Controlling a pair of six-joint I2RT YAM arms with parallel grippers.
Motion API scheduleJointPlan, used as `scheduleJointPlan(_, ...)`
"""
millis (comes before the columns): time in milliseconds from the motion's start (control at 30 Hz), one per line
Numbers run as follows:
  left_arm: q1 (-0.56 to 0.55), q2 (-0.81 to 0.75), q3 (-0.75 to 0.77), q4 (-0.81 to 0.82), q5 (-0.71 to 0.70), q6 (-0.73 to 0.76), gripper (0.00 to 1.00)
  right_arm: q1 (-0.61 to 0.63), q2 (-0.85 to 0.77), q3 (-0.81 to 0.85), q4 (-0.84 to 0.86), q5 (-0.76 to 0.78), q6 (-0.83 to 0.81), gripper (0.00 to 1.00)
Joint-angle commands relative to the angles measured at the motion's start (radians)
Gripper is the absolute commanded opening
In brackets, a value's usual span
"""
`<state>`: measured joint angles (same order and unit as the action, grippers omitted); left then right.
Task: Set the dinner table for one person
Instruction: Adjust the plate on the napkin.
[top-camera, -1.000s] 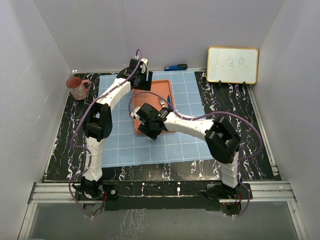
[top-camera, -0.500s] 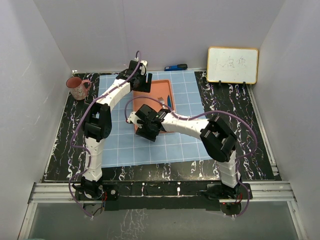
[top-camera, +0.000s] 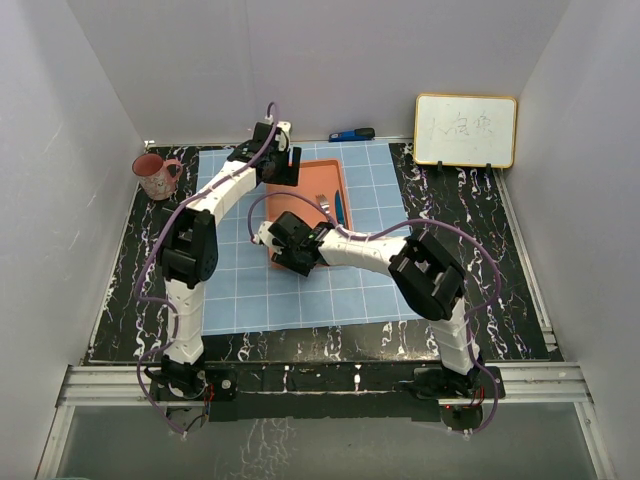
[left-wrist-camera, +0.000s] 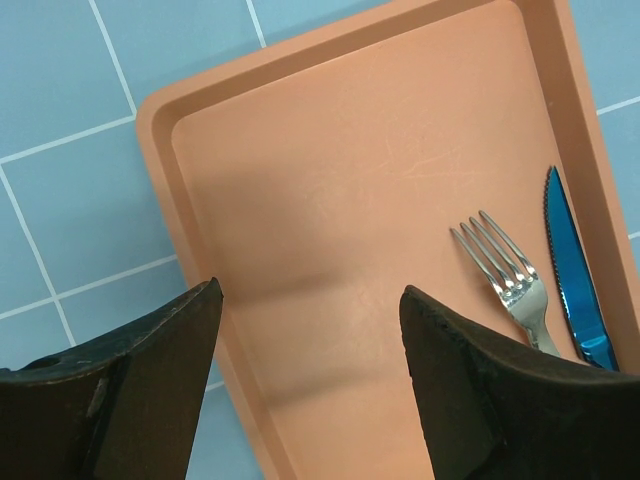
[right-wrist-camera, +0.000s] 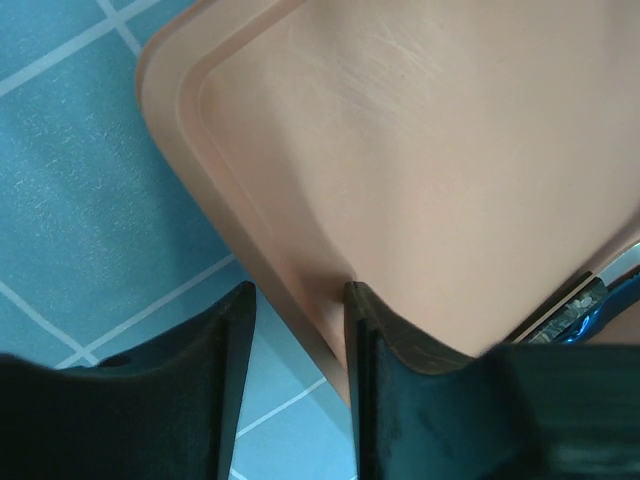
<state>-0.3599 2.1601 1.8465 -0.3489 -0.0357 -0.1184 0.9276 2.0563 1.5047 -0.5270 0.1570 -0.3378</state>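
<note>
L jaws: apart, over tray (left-wrist-camera: 350, 200); R jaws: astride tray rim

Three plain, matt, pale grey walls close the scene in: a back wall (top-camera: 330, 60), a left wall (top-camera: 50, 150) and a right wall (top-camera: 590, 200), which meet in straight vertical corners. Between them stands a large rectangular black tabletop with white marble-like veins (top-camera: 125, 270), its far edge against the back wall and its sides close to the side walls. A silver metal rail (top-camera: 330, 385) runs along its front edge, and below that lies a strip of grey, faintly glossy floor (top-camera: 320, 445). The light is soft and even, with faint shadows.
</note>
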Motion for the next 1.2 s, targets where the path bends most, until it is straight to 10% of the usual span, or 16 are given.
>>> scheduleJointPlan(0,0.010,-0.087,-0.032,0.017,0.008,-0.013,0.71,0.000,-0.022,-0.002,0.077,0.036,0.024,0.33)
scheduleJointPlan(267,0.052,-0.040,0.049,-0.247,-0.315,-0.175,0.54,0.000,-0.020,0.024,0.023,0.036,0.060,0.00)
scheduleJointPlan(533,0.158,-0.094,-0.114,-0.227,-0.250,-0.262,0.12,0.000,-0.034,0.014,0.023,0.024,0.080,0.00)
scheduleJointPlan(1167,0.173,-0.194,-0.397,-0.075,-0.180,-0.329,0.00,0.000,0.079,0.310,0.042,0.145,0.366,0.00)
